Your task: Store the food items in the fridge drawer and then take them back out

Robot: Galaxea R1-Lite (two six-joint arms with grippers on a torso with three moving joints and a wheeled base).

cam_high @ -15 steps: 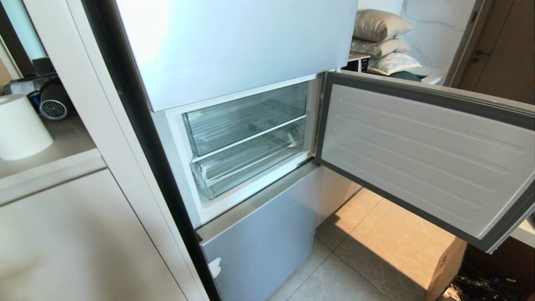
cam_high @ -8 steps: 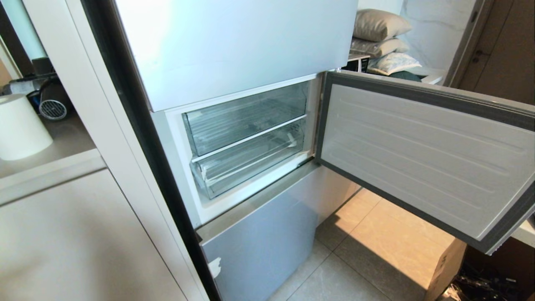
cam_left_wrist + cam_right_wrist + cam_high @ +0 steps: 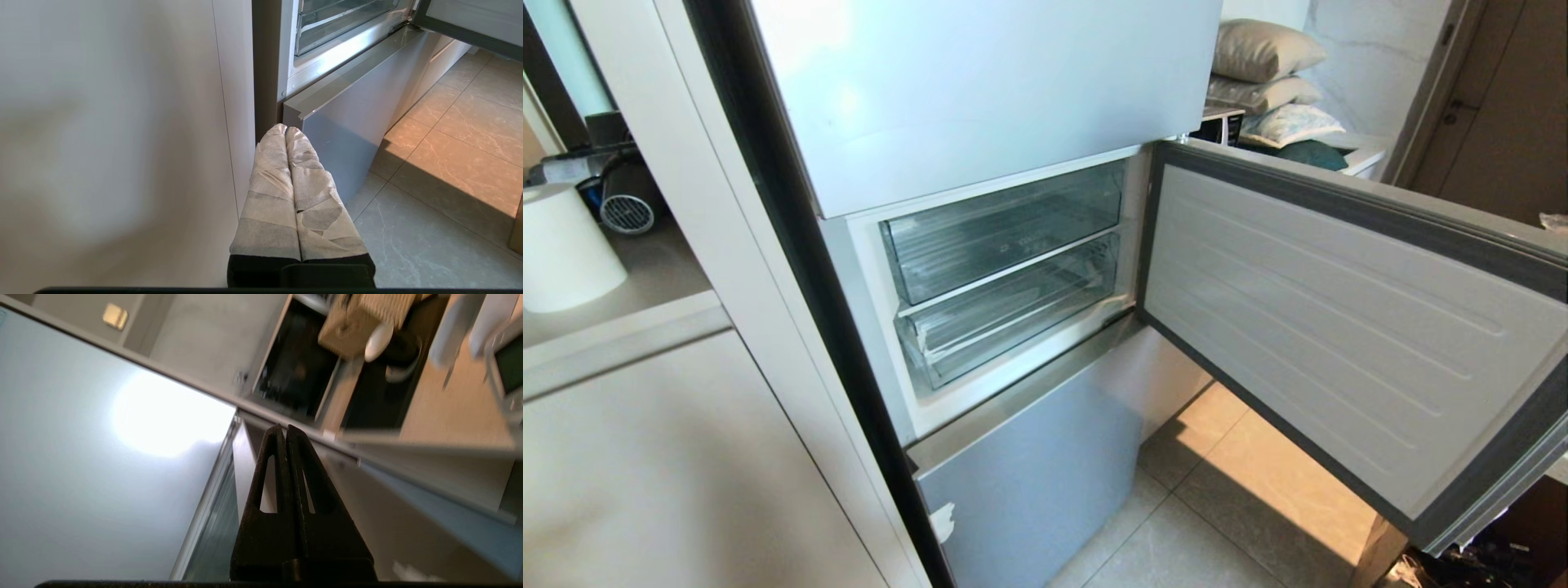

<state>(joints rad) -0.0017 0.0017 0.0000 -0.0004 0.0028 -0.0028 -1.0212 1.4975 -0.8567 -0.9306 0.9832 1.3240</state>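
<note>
1. Left gripper (image 3: pixel 286 130): closed tight on nothing, parked low beside a cabinet panel (image 3: pixel 122 143), likely idle; fridge drawer (image 3: pixel 343 20) up ahead of its tips, pushed in, partly cut off.
2. Ahead of both grippers: fridge door (image 3: pixel 1323 327) swung wide, presumably to free the drawer; no food items in sight anywhere.
3. Right gripper (image 3: pixel 284 430): fingers pressed together, empty; tips near a pale glossy fridge surface, contact hard to judge amid blur; absent from the head view.
</note>
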